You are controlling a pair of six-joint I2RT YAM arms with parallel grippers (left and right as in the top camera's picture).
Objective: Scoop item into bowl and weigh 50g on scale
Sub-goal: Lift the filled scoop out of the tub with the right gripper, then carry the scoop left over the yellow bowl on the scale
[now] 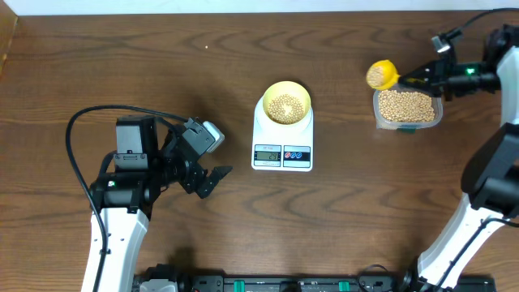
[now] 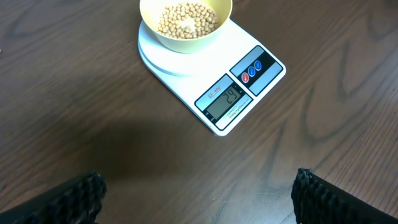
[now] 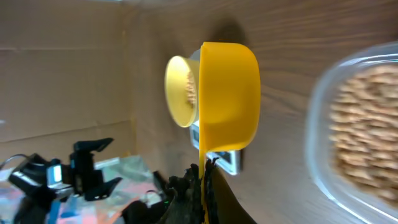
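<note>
While our left gripper waits at the left with jaws apart, the bowl sits on the scale, part-filled with beans; the display seems to read 29. Further right, our right gripper is clamped on the handle of the loaded scoop, by the tub corner. Beans are light, hard and roll freely, so we'd carry them only in a level scoop. Bare table lies between scale and tub; the bowl's rim is the narrow target.

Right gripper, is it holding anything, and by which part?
Yes: the right gripper is shut on the yellow scoop, pinching its handle. The left gripper is open, holding nothing.
</note>
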